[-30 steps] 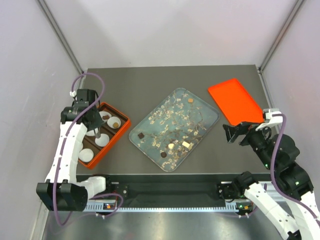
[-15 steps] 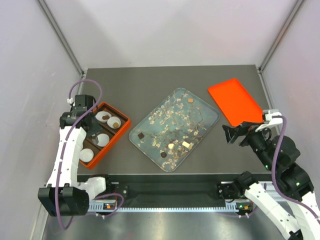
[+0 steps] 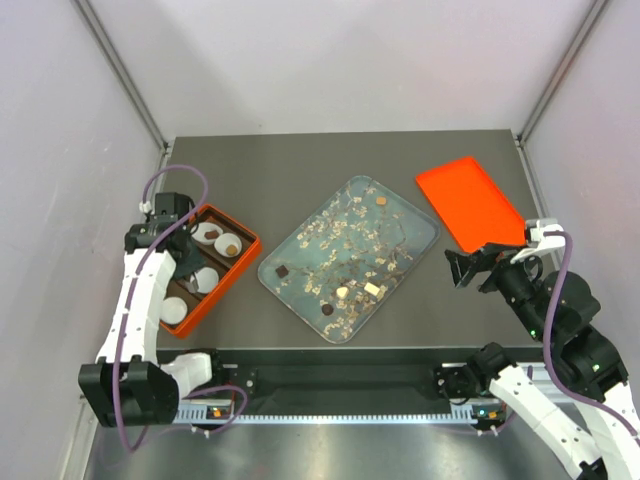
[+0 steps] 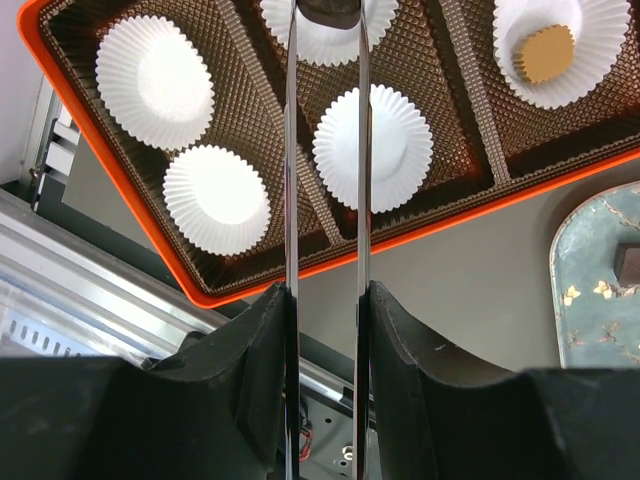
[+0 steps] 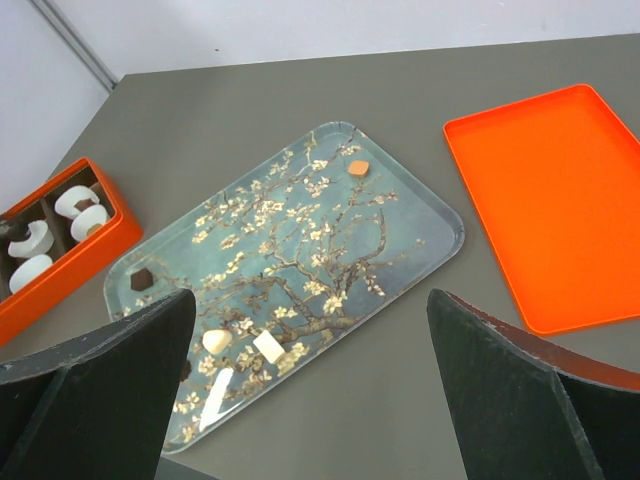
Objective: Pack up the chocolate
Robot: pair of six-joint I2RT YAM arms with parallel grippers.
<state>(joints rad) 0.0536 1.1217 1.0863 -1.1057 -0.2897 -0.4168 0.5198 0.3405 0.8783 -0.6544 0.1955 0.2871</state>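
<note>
Pale walls close round a dark grey tabletop (image 3: 300, 165), where an orange compartmented box (image 4: 420, 235) lined with white fluted paper cups (image 4: 372, 148) sits beside the left arm, handy for filling. The left gripper (image 4: 327, 22) has its long thin fingers pinched on a dark brown chocolate piece (image 4: 330, 8), poised over one cup, I'd guess to drop it in. More loose chocolates (image 5: 267, 345) lie on the blossom-patterned blue-green tray (image 5: 400, 230) below the right gripper (image 5: 310, 390), whose jaws gape, holding nothing.
</note>
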